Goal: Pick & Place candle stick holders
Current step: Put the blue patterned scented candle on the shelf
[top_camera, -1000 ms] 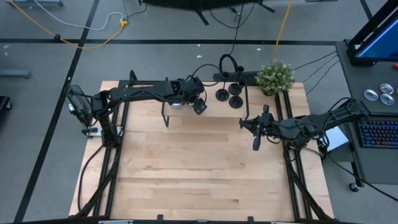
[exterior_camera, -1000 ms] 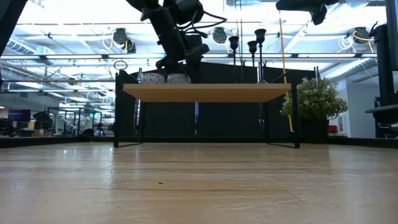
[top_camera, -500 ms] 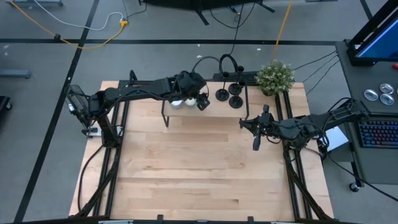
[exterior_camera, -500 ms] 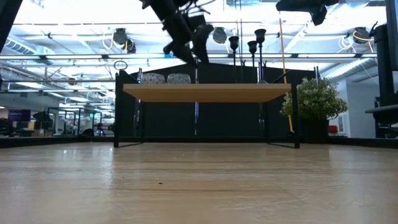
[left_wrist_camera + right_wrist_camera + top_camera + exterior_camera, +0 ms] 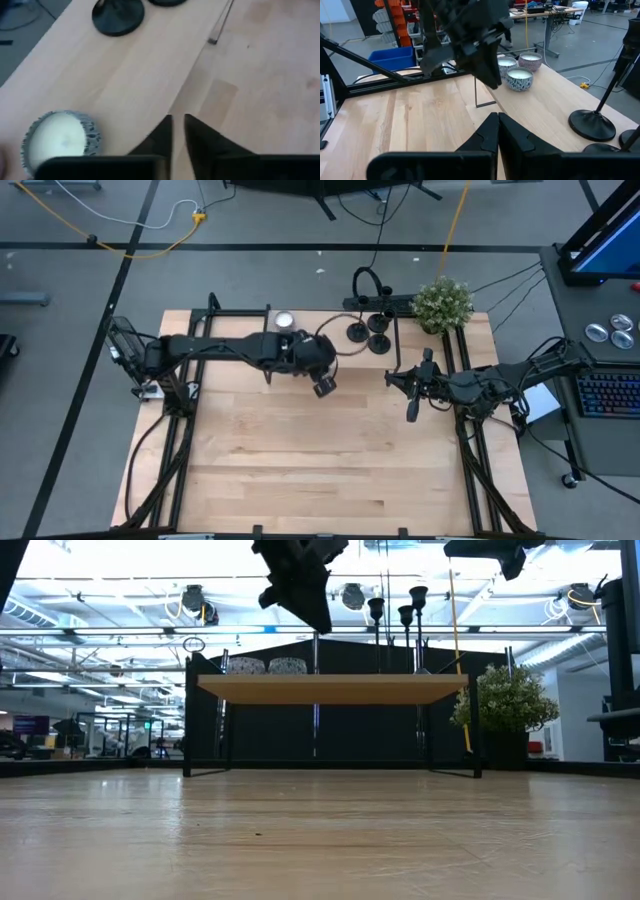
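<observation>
- Now the left end effector (image 5: 322, 387), clenched and empty, has drawn back off the shelf (image 5: 310, 321), away from the candle stick holders (image 5: 357, 332).
- Right end effector (image 5: 411, 410): clenched, parked.
- No writing is legible.

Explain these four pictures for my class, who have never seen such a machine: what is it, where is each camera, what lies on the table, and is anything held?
This is a robot with two dark arms at a wooden table. One camera looks straight down, one looks level across the tabletop, and one sits on each wrist. On a raised shelf at the far edge stand black candle stick holders, with small candles in patterned tins and a little plant nearby. The left hand is above the table near the shelf, its fingers shut. The right hand waits, also shut. Neither holds anything.
</observation>
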